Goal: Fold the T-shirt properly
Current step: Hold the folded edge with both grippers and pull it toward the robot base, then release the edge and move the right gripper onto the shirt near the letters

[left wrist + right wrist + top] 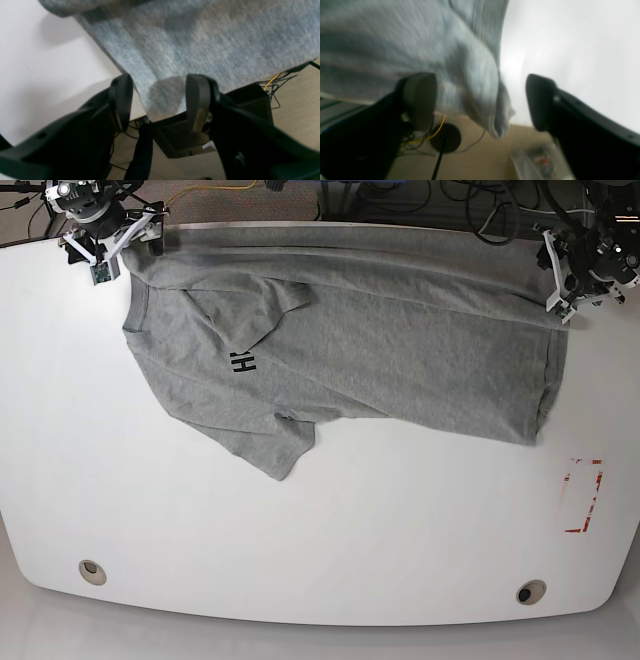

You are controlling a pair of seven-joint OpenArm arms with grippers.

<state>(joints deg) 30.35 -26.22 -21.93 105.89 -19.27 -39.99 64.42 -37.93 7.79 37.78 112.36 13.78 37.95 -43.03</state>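
1. Black letters on the T-shirt [350, 350] look like "HI"; the rest is hidden.
2. The grey shirt lies rumpled along the table's [300, 550] far edge.
3. The left gripper [160, 100] and right gripper [480, 100] are both wide apart, holding nothing.

White table [330, 520] — beige floor [297, 100]

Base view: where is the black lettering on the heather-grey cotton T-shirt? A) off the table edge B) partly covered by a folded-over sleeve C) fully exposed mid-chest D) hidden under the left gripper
B: on the heather-grey cotton T-shirt, the black lettering is cut off along one side by the folded-over sleeve lying beside it.
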